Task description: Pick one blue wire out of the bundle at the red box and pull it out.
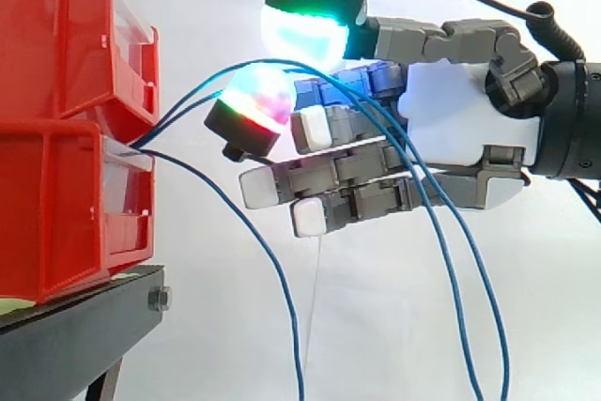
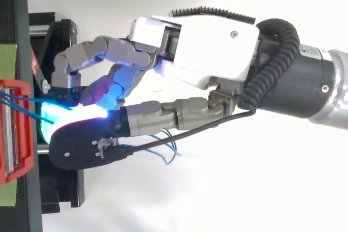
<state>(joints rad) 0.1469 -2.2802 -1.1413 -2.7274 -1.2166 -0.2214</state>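
Observation:
Several blue wires come out of the front slot of the lower red box [image 1: 56, 213] at the left. My hand [image 1: 460, 110] reaches in from the right, level with that slot. Two blue wires rise from the slot and run between the green-glowing thumb pad [image 1: 300, 30] and the red-glowing pad of a curled finger [image 1: 254, 100], which close on them. Behind the pinch they drape down across the palm. The other fingers stay straight below. From above, the hand [image 2: 206, 52] has its glowing pads just short of the box [image 2: 13, 129].
A second red box [image 1: 56, 35] is stacked on the lower one, both on a black stand [image 1: 75, 345]. Another blue wire [image 1: 272, 260] hangs from the slot down past the stand. Slack blue loops [image 2: 168, 150] dangle under the hand. A white curtain is behind.

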